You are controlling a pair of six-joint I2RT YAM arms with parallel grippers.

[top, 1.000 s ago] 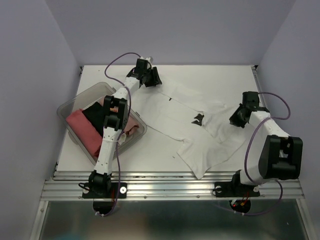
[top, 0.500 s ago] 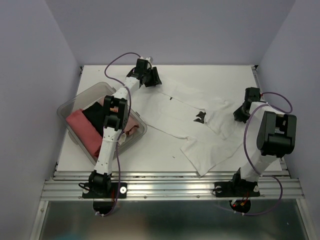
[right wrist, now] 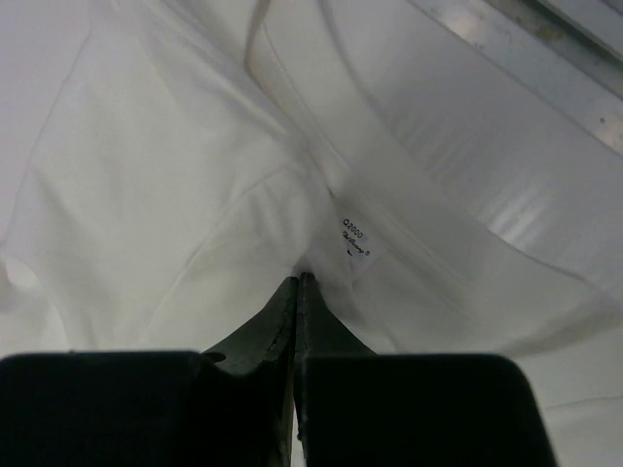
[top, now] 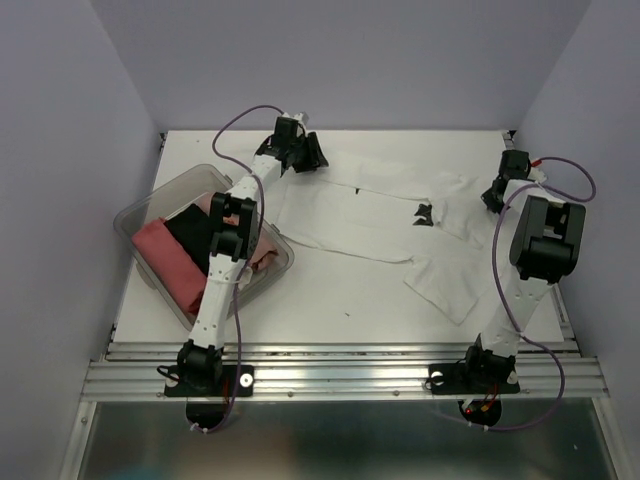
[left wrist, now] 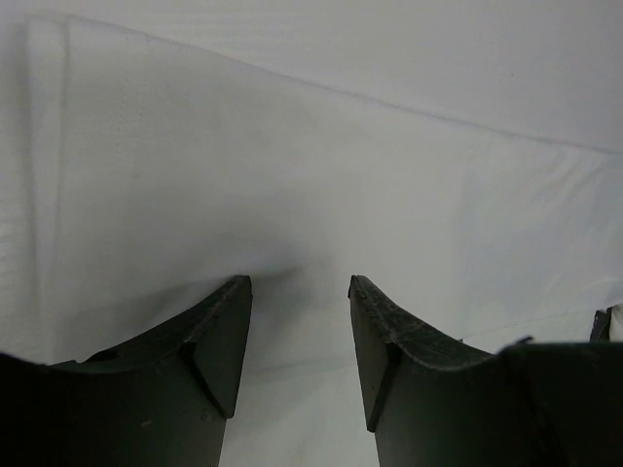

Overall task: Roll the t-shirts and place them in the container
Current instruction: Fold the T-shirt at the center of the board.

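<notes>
A white t-shirt (top: 370,215) with a small dark neck label (top: 424,213) lies stretched across the far half of the table. My left gripper (top: 312,158) is at its far left end. In the left wrist view the jaws (left wrist: 297,282) stand apart over the white cloth (left wrist: 292,165), with nothing pinched. My right gripper (top: 493,196) is at the shirt's right end. In the right wrist view it (right wrist: 300,277) is shut on a fold of the white cloth (right wrist: 175,175), beside a small printed tag (right wrist: 356,238). A salmon-pink shirt (top: 165,260) and a black one (top: 195,228) lie in the tub.
The clear plastic tub (top: 126,213) stands at the left of the table, beside the left arm. A metal rail (top: 330,352) runs along the near edge. Purple walls close in the left, back and right sides.
My right gripper has moved toward the far right corner with the shirt in it, pulling the cloth taut and dragging its near part up and right. The left gripper has stayed put.
</notes>
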